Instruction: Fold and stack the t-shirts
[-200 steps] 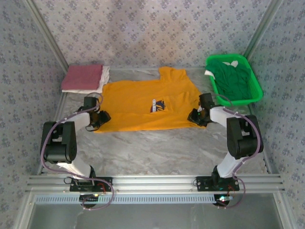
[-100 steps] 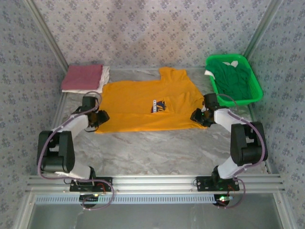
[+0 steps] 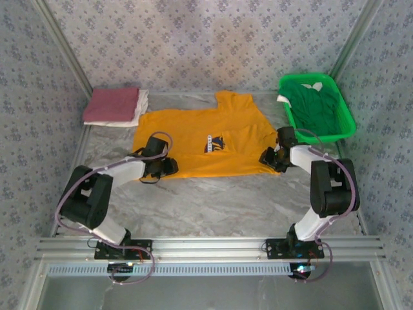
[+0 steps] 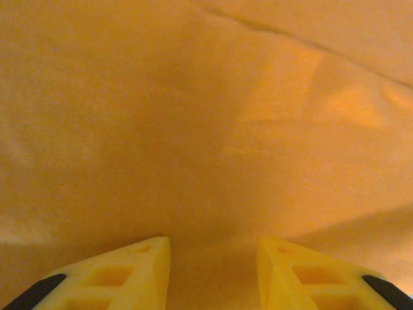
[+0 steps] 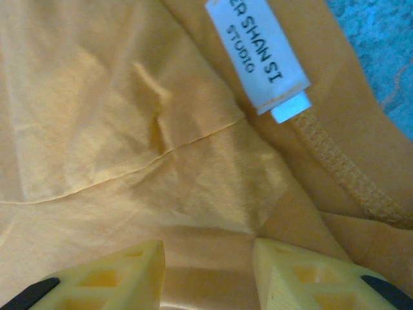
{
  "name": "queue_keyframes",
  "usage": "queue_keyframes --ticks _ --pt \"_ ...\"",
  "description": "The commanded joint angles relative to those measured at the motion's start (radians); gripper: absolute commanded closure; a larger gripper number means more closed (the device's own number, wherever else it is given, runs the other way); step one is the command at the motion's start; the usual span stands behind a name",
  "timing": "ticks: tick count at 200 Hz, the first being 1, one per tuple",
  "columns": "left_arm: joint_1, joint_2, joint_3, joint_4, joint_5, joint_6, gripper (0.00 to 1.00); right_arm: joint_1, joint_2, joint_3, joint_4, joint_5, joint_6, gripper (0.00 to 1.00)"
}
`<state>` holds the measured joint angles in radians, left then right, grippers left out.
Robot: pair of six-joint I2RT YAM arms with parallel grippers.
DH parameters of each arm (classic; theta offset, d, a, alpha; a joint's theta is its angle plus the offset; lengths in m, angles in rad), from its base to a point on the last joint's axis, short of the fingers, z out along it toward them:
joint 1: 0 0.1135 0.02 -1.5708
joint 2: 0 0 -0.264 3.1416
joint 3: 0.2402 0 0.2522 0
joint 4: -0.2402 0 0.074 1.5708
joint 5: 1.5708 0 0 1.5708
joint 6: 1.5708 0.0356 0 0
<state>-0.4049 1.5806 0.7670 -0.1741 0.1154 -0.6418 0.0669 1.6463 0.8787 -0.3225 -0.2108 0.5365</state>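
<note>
Left gripper point(image 3: 168, 166) slid onto orange shirt point(image 3: 213, 126); basket point(image 3: 349, 123) holds green shirt point(image 3: 314, 106)

The right gripper point(image 5: 208, 268) sits close over the orange-yellow t-shirt point(image 5: 97, 103), with cloth lying between its parted jaws. A white label point(image 5: 255, 58) lies beside a stitched hem point(image 5: 348, 175). The marbled table point(image 5: 384, 45) shows at top right.

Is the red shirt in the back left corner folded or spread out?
Folded. The red t-shirt is a compact rectangle resting on a white t-shirt, whose edge shows along its right and near sides.
</note>
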Motion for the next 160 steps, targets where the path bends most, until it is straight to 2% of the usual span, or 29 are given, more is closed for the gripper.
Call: queue_keyframes --ticks 1,40,71,125,140,160 --pt "0.047 0.011 -0.032 0.024 -0.004 -0.03 0.61 -0.027 0.009 0.02 -0.006 0.029 0.019 0.56" --pt "0.142 -0.086 -0.109 -0.037 -0.023 0.013 0.61 -0.071 -0.023 -0.022 -0.014 0.05 0.021 0.54" --pt "0.164 -0.145 -0.134 -0.083 -0.015 0.049 0.6 -0.082 -0.043 -0.03 -0.019 0.045 0.008 0.54" --pt "0.165 -0.253 -0.042 -0.112 -0.017 0.074 0.58 0.028 -0.183 0.056 -0.029 0.082 -0.058 0.51" --pt "0.178 -0.221 0.024 -0.101 -0.011 0.099 0.57 0.076 -0.148 0.117 -0.013 0.096 -0.104 0.51" --pt "0.2 -0.121 0.128 -0.097 -0.009 0.136 0.58 0.111 -0.017 0.26 -0.043 0.081 -0.13 0.52"
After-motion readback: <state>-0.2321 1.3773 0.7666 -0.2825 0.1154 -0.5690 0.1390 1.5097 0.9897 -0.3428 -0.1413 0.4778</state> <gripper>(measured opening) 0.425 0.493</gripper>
